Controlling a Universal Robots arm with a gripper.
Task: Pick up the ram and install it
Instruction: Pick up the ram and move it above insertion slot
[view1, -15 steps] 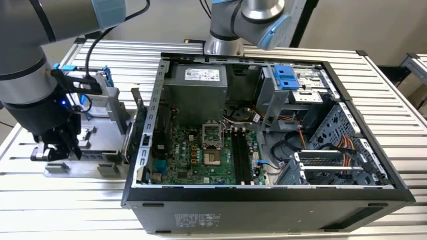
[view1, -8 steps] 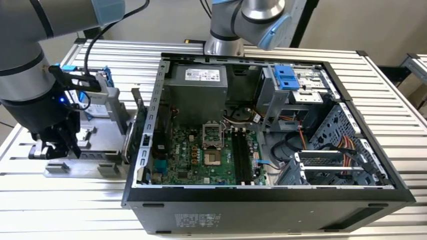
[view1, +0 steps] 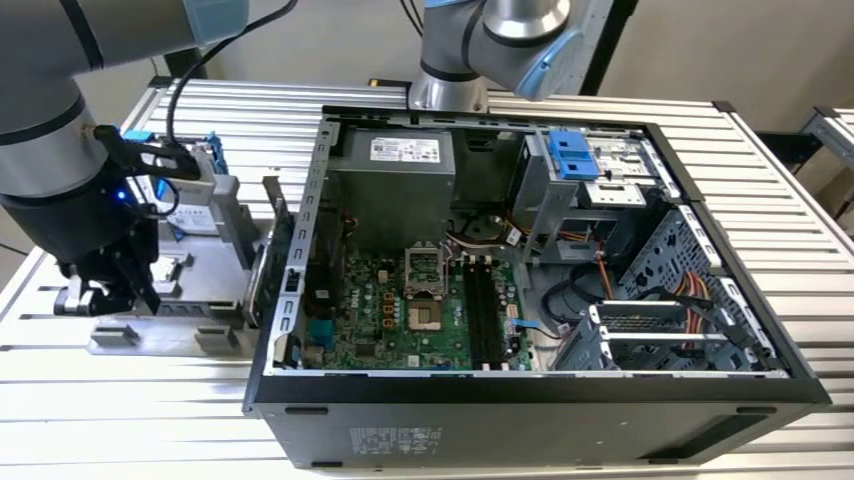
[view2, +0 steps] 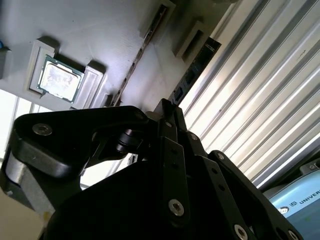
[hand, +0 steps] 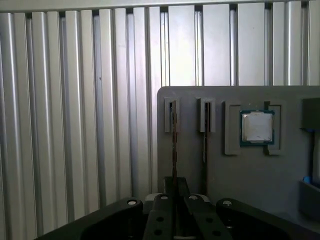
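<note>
The ram (hand: 174, 140) is held in my gripper, lifted out of a narrow slot of a grey holder plate (hand: 250, 175), a thin dark stick (view2: 196, 67) seen along its length. My gripper (hand: 175, 181) sits right over one end of it, its black fingers drawn together on the stick's top edge, as the second wrist view (view2: 167, 107) also shows. In the exterior view my gripper (view1: 114, 295) hangs low over the holder (view1: 174, 335), at that view's left of the open computer case. The motherboard's long black memory slots (view1: 487, 315) lie inside the case.
A second thin stick (hand: 205, 135) stands in the neighbouring slot, and a square silver CPU chip (hand: 257, 126) rests in a pocket beside it. The case wall (view1: 287, 300) rises between holder and motherboard. Another arm's base (view1: 454, 60) stands behind the case on the ribbed metal table (view1: 120, 420).
</note>
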